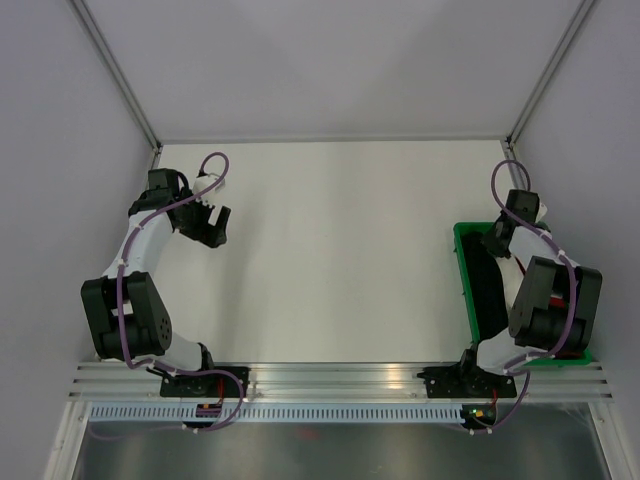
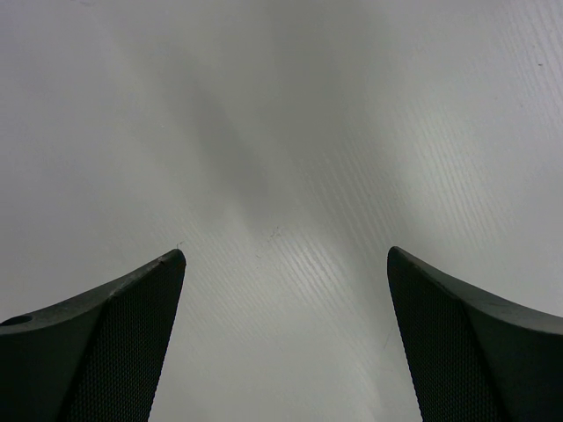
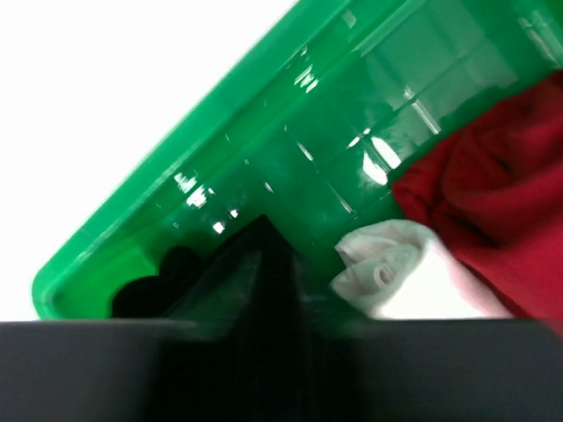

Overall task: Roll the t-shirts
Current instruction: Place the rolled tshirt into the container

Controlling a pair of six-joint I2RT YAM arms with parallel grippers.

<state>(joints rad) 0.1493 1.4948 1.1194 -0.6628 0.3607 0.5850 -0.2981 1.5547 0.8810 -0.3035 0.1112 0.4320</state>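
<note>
The right gripper (image 1: 497,238) reaches into the green bin (image 3: 264,149), jaws pinched on black t-shirt (image 3: 255,272) cloth, presumably to lay it in place, while the left gripper (image 1: 213,225) waits released over the bare surface (image 1: 340,260).

We see the left gripper (image 2: 286,338) from its own wrist camera, both fingers spread wide, one dark fingertip (image 2: 123,338) at lower left, the other at lower right. Each has a fine mesh-textured inner face and a smooth outer edge. Between and beyond them we see only the table (image 2: 290,132), a pale white surface with faint diagonal ribbing. A soft grey shadow band runs diagonally across it from the upper middle down toward the gap. Nothing sits between the fingers.
</note>
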